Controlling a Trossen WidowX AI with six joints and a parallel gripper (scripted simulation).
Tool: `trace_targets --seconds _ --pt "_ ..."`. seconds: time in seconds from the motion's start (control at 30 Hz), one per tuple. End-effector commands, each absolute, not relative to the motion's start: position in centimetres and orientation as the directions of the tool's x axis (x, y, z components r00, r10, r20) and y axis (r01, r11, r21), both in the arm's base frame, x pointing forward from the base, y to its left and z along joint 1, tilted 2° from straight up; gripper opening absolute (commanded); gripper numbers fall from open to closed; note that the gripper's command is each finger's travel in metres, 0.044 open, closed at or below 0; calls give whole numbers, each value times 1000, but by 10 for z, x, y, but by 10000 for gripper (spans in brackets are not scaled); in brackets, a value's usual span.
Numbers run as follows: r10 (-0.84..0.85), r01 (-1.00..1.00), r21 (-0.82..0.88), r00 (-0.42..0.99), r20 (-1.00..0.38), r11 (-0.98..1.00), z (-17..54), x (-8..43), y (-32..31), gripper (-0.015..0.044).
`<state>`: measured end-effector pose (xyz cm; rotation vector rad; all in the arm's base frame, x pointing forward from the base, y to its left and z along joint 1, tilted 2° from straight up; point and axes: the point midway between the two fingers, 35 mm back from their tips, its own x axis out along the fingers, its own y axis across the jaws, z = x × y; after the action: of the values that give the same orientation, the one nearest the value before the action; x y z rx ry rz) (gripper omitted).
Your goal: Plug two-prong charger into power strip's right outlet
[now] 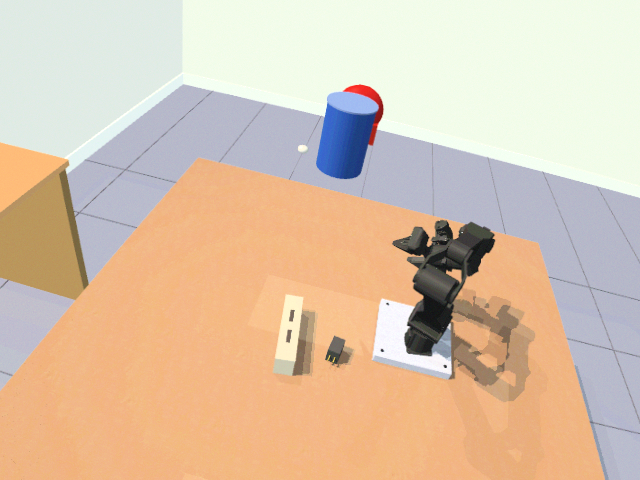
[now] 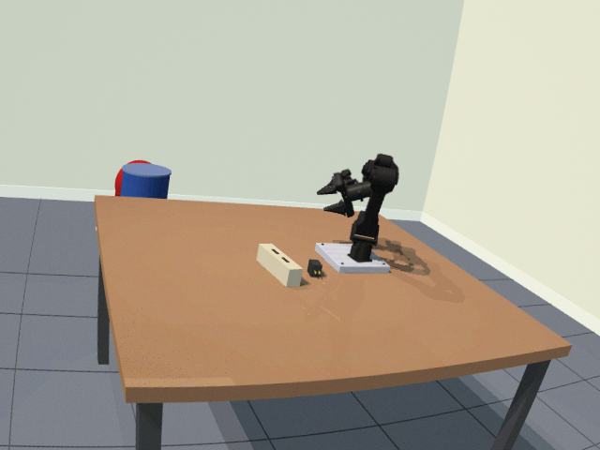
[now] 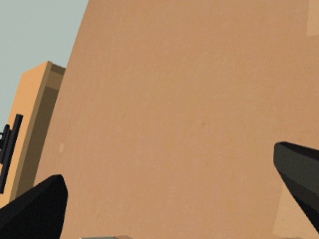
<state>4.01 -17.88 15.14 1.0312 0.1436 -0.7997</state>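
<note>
A small black two-prong charger (image 1: 336, 349) lies on the table between the strip and the arm's base, prongs toward the near side; it also shows in the exterior view (image 2: 315, 267). My gripper (image 1: 410, 242) is open and empty, raised high above the table behind the base, far from the charger. It also shows in the exterior view (image 2: 332, 197).
The arm stands on a white base plate (image 1: 413, 338). A blue cylinder (image 1: 345, 134) with a red object (image 1: 371, 103) behind it stands on the floor beyond the table. A second wooden table (image 1: 31, 217) stands at the left.
</note>
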Motion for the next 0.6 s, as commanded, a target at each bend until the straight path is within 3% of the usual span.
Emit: trace_targets --seconds 0.0,0.57 --pt "-487 660 690 726 -486 296 151 45 -179 440" --pt "-313 656 638 754 -578 403 140 69 -172 440"
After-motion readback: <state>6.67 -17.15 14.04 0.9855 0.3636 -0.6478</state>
